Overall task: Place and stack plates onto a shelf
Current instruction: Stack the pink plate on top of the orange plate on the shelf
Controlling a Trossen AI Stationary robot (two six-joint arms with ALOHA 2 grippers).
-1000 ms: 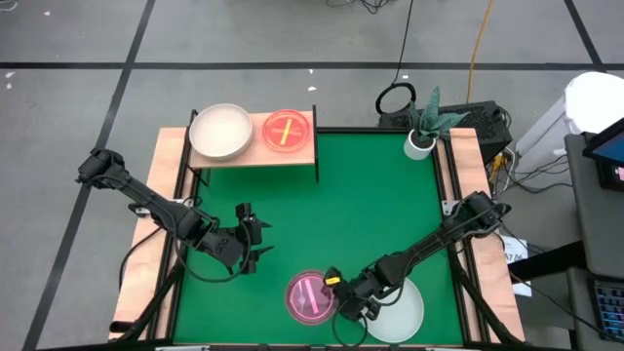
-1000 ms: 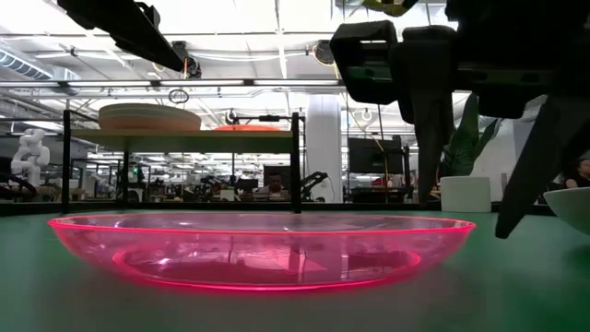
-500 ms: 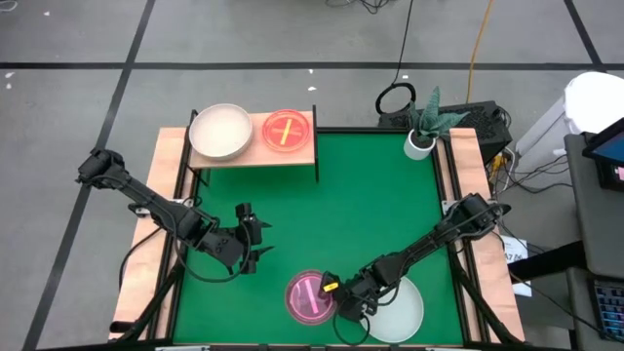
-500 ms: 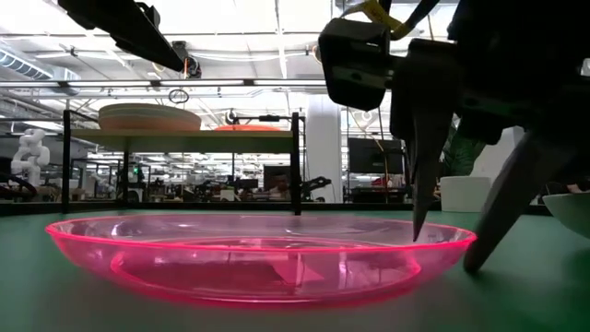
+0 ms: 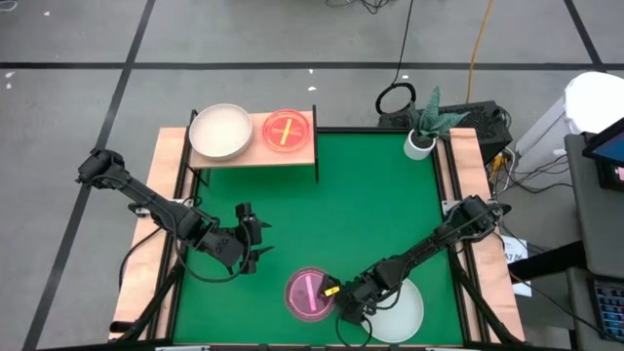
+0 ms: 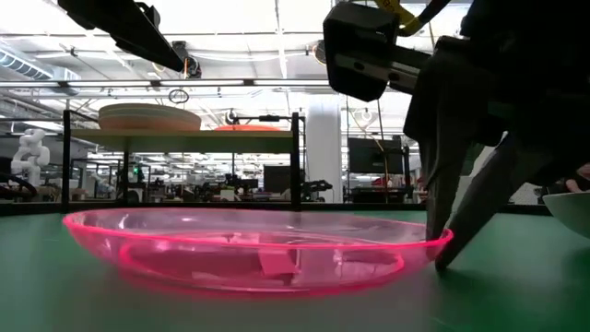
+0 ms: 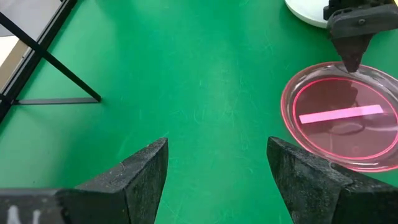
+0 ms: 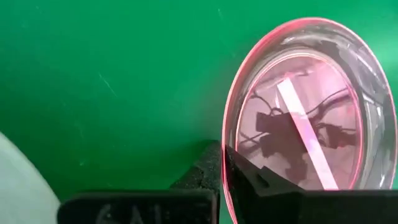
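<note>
A translucent magenta plate [image 5: 310,294] with a pale stripe lies flat on the green table near its near edge. My right gripper [image 5: 338,292] is shut on its right rim. A pale mint-white plate [image 5: 402,310] lies right of it, under the right arm. The shelf [image 5: 255,148], a light-wood board on black legs, stands at the far left. It carries a white plate [image 5: 219,132] and a reddish striped plate [image 5: 288,130]. My left gripper [image 5: 251,244] hangs open above the table, left of the magenta plate [image 7: 342,118]. My right gripper pinches the magenta plate's rim [image 8: 225,146] on the side toward the table's right edge, one finger [image 8: 264,183] inside the dish and one outside. The fingers slant down from the right [image 6: 441,244]. The plate's base rests on the table.
A small white plant pot [image 5: 419,143] stands at the far right corner. Wooden strips [image 5: 166,195] run along the table's left and right sides. Bare green mat [image 5: 370,205] fills the middle, between the shelf and the near plates.
My right gripper has rolled, sunk slightly and shut on the magenta plate's right rim. The plate has shifted a little on the table and stays down on it.
</note>
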